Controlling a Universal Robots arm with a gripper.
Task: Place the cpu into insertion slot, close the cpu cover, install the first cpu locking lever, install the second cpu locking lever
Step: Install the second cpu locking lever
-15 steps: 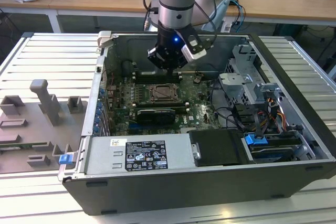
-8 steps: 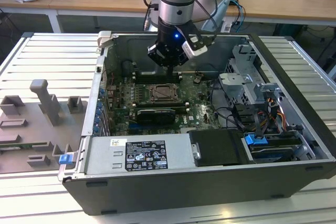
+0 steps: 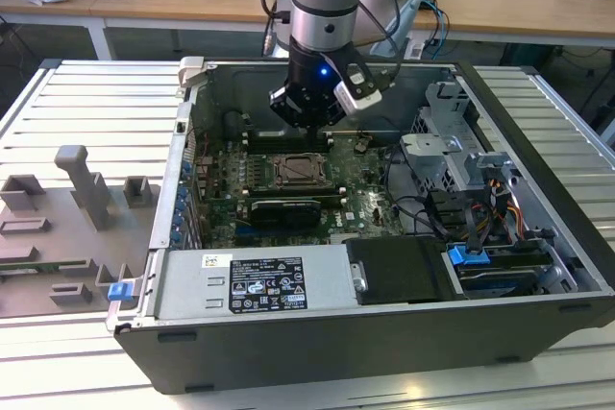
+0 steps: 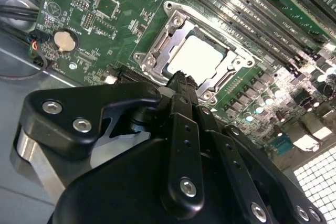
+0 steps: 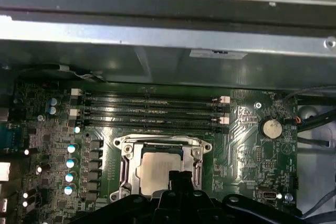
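Gripper (image 4: pixel 181 80) above cpu (image 4: pixel 195 59); graphics card (image 3: pixel 281 210) nearby.

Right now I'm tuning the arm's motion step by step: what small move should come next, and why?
Probably a short, straight lowering. The gripper hangs just above the insertion slot, where the cpu already lies with the cpu cover flat around it, so the levers seem to be what remains.

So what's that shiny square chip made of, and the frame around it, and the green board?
The cpu looks topped with pale metal, a matte silver-beige that catches light softly. The cpu cover around it seems thin silvery steel, with bright glints along its edges. The motherboard looks like green coated circuit board, probably fibreglass, dotted with tiny parts. The gripper hanging over them looks like black matte metal or plastic; I cannot tell which.
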